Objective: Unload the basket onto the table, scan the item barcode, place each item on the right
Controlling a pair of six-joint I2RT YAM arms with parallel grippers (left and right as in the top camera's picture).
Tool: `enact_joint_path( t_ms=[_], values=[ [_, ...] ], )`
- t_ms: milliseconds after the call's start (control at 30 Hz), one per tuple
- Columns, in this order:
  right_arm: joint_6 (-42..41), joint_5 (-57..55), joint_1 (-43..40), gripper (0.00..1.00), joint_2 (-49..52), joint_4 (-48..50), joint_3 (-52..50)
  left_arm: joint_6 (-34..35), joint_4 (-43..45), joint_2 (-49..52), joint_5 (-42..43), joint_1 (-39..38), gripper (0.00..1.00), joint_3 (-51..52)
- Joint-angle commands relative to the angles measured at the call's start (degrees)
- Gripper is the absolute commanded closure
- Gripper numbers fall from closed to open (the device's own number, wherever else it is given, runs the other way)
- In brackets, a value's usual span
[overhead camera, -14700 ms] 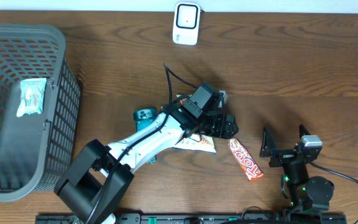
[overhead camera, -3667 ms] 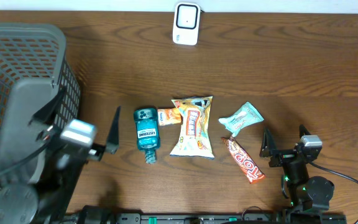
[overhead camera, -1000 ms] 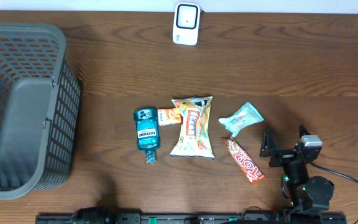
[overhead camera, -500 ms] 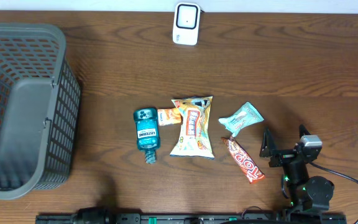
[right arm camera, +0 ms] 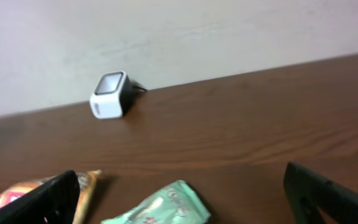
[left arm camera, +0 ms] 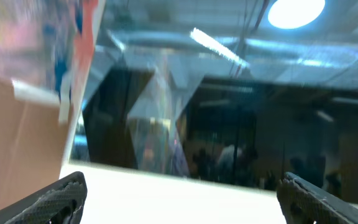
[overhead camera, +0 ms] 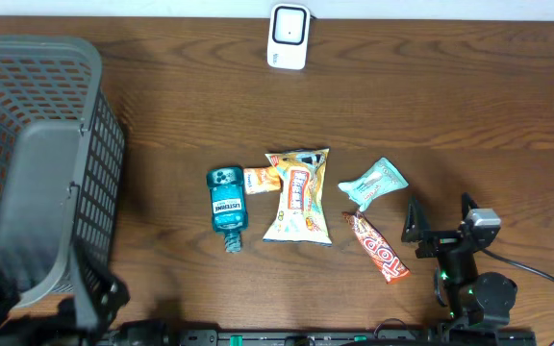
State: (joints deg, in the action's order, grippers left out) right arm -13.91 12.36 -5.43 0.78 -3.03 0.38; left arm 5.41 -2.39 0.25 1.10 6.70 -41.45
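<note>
My left hand (left arm camera: 179,193) and right hand (overhead camera: 440,221) both gape wide, empty. The snack bag (overhead camera: 298,195) lies at the centre of the bench (overhead camera: 469,106), with the scanner (overhead camera: 289,36) at twelve o'clock. I'd grip the bag's edge, leaving its barcode unobstructed.

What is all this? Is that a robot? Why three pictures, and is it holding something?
Yes, a robot with two arms, each ending in a gripper, like two-finger pincers. One picture looks down from above the table. The other two come from cameras on the wrists, so dark fingertips show in the bottom corners. On the table lie a blue mouthwash bottle, a small orange packet, a big snack bag, a teal packet and a red candy bar. A grey basket stands at the left, and a white scanner sits at the far edge. The right gripper is open, near the candy bar. The left gripper is open too; its camera points up at a blurry room. Neither holds anything.
</note>
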Motion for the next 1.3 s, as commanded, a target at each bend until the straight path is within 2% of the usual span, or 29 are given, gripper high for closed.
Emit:
enact_joint_path(
  t_ms=[0,167,333,667,933,1100,1267],
  values=[
    [-11.3,1.4,0.17,0.01,-0.11,-0.22,-0.07,2.4,0.39,-0.04,-0.37,0.55,0.02,2.49],
    [-18.99,3.93,0.17,0.01,-0.11,0.0,-0.07,2.43,-0.15,-0.04,-0.33,0.52,0.02,5.42],
    [-24.65,11.96,0.17,0.01,-0.11,0.48,-0.07,2.43,-0.52,-0.04,-0.33,0.52,0.02,8.94],
    [-25.27,15.65,0.17,0.01,-0.11,0.66,-0.07,2.4,-0.74,-0.04,-0.33,0.52,0.02,12.46],
    [-25.27,17.9,0.17,0.01,-0.11,0.63,-0.07,2.4,-8.76,0.42,0.9,0.39,0.02,13.44],
    [-25.22,18.23,0.17,0.01,-0.11,0.59,-0.07,2.4,-4.57,0.42,9.73,0.31,0.02,18.78],
    [-22.91,18.32,0.2,0.01,-0.09,0.44,-0.07,2.38,-1.79,0.42,9.84,0.31,0.02,22.99]
  ],
)
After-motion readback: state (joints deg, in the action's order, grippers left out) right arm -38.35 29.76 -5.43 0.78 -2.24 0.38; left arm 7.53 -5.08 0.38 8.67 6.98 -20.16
